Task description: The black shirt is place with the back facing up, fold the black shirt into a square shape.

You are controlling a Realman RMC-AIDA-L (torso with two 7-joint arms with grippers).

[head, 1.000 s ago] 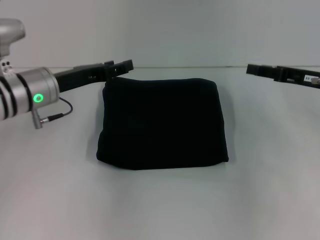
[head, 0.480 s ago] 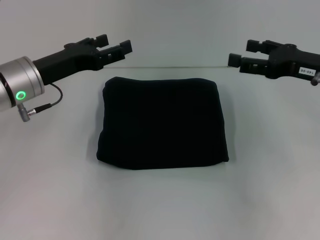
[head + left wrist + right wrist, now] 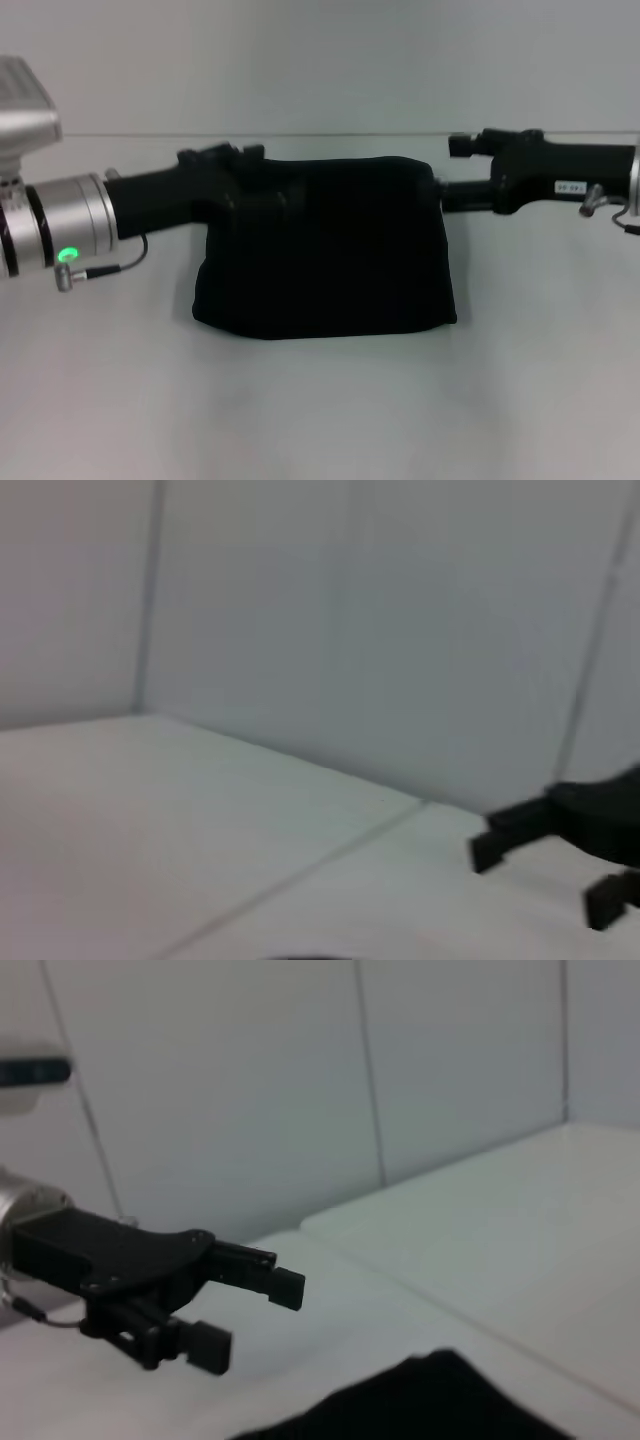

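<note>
The black shirt (image 3: 325, 250) lies in the middle of the white table (image 3: 320, 400). It is folded into a thick, soft block that is nearly square. Its corners are round and its sides bulge a little. The cloth is dull and plain, with no shine and no picture on it. The front edge sags in a gentle curve. The table top is smooth and flat.

The left gripper (image 3: 252, 1319) is at the far left corner of the shirt. It is hard, black and boxy, on a shiny silver arm with a small green light. In the head view its black tip blends into the black cloth, so I cannot tell if it touches the shirt. In the right wrist view its two flat fingers (image 3: 288, 1287) are apart, with nothing between them. A corner of the shirt shows below it in that view.

The right gripper (image 3: 448, 170) is at the far right corner of the shirt, just beside the edge. It is black and blocky too, with a small white label on its side. Its two fingers are spread apart and hold nothing. One finger is up high and the other is low, close to the cloth.

Behind the table is a pale wall (image 3: 450, 1060) made of smooth panels with thin lines between them.
</note>
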